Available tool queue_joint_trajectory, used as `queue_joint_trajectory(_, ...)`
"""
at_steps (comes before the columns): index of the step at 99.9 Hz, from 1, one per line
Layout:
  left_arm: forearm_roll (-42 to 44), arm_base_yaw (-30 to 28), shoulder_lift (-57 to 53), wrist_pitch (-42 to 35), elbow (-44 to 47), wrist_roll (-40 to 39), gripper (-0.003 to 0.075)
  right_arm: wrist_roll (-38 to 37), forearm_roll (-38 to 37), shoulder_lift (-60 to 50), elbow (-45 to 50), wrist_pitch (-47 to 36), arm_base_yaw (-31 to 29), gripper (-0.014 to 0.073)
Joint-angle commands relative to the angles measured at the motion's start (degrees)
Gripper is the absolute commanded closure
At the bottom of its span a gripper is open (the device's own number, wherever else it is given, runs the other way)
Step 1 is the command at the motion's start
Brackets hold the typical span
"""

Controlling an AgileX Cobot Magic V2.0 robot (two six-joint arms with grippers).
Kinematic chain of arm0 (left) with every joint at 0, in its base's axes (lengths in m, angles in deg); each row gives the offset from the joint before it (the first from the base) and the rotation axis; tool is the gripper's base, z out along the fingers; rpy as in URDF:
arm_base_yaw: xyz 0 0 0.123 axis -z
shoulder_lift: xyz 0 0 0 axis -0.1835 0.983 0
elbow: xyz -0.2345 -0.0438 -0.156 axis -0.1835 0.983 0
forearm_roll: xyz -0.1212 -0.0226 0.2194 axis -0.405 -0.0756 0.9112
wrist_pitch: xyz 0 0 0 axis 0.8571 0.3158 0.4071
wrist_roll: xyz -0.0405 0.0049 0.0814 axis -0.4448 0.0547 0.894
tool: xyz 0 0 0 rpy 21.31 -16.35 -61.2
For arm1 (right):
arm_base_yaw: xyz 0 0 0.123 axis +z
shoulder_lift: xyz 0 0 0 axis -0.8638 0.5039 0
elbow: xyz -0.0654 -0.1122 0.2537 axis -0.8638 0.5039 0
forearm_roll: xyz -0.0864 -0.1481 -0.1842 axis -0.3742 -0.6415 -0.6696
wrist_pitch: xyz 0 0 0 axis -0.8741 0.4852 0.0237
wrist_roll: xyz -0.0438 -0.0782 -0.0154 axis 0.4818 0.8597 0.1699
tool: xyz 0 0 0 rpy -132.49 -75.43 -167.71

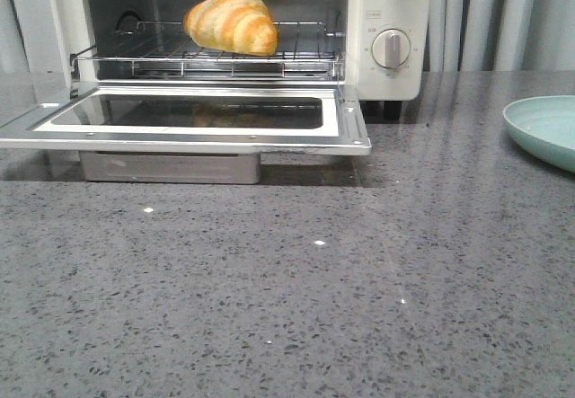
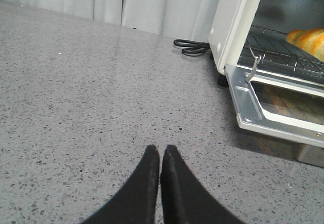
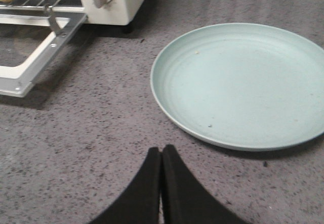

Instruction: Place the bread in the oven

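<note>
The bread [image 1: 232, 22] is seen resting on the rack inside the oven [image 1: 388, 30], door down. Both the left gripper [image 2: 160, 155] and right gripper [image 3: 161, 155] are clenched, empty. The open door [image 1: 193, 115] could probably be knocked by a careless arm.

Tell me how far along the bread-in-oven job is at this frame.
Done: the bread lies on the wire rack inside the oven, and the plate holds nothing. In hand: nothing; the left gripper and right gripper are shut, empty, over the countertop. Left: possibly closing the door, which hangs open.
</note>
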Motion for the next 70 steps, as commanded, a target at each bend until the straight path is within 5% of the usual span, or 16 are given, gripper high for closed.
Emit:
queue_joint_trajectory(1, -0.60, -0.05, -1.54, -4.66, -1.59, -0.04, 0.0742, 0.57, -0.17, -2.54, 1.30, -6.27, -1.47, 0.0650)
queue_joint_trajectory(70, -0.60, -0.05, -1.54, -4.66, -1.59, -0.04, 0.0741, 0.57, -0.30, -19.86, 12.97, -11.51, -10.99, 0.0650)
